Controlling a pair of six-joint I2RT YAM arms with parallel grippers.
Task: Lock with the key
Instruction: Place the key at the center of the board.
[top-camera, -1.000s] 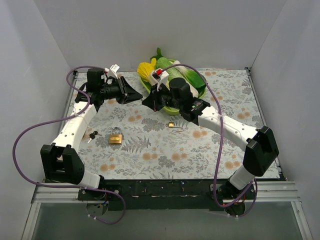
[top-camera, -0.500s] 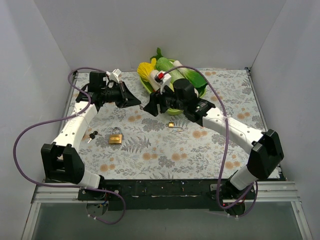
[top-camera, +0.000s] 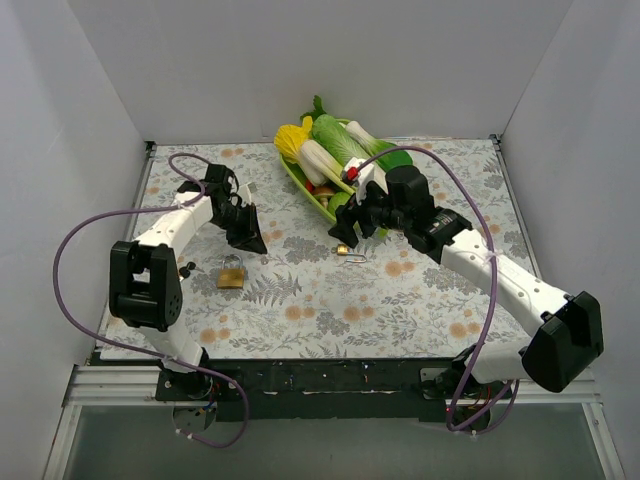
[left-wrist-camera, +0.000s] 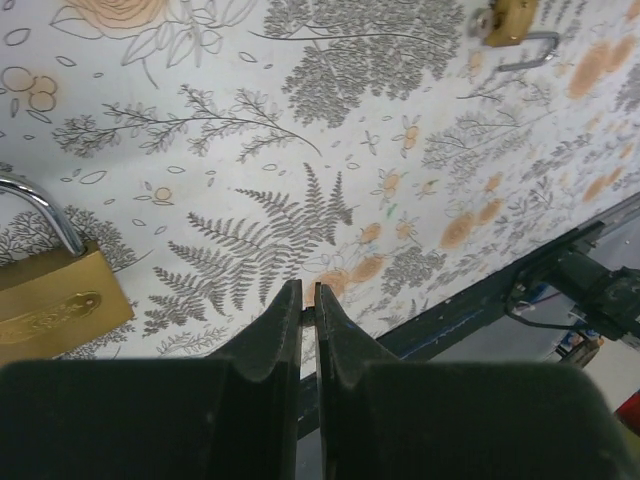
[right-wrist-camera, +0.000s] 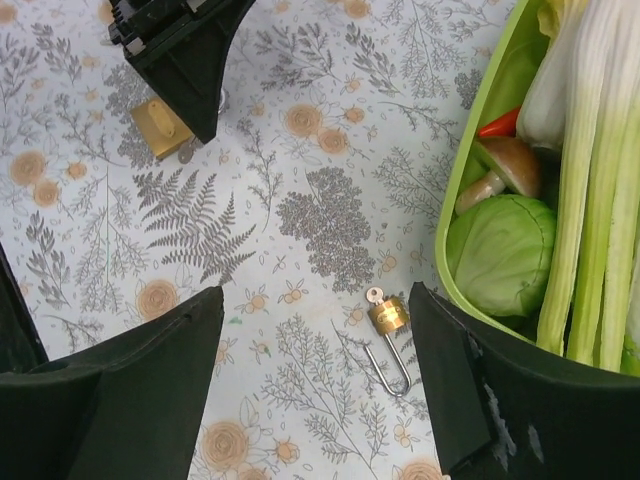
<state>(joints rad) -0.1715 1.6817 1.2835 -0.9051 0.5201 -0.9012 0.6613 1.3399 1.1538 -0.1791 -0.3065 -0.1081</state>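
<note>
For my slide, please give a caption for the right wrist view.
Open right gripper above the small padlock, key in it, beside the green vegetable tray.

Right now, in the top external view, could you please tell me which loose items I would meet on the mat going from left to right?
First the black-headed keys → large brass padlock → small brass padlock.

You have bare mat (top-camera: 330, 310) all round the small padlock (right-wrist-camera: 386, 315) except its far side, where the tray (right-wrist-camera: 444, 250) rim stands near; the left gripper (top-camera: 252, 243) hangs well apart.
</note>
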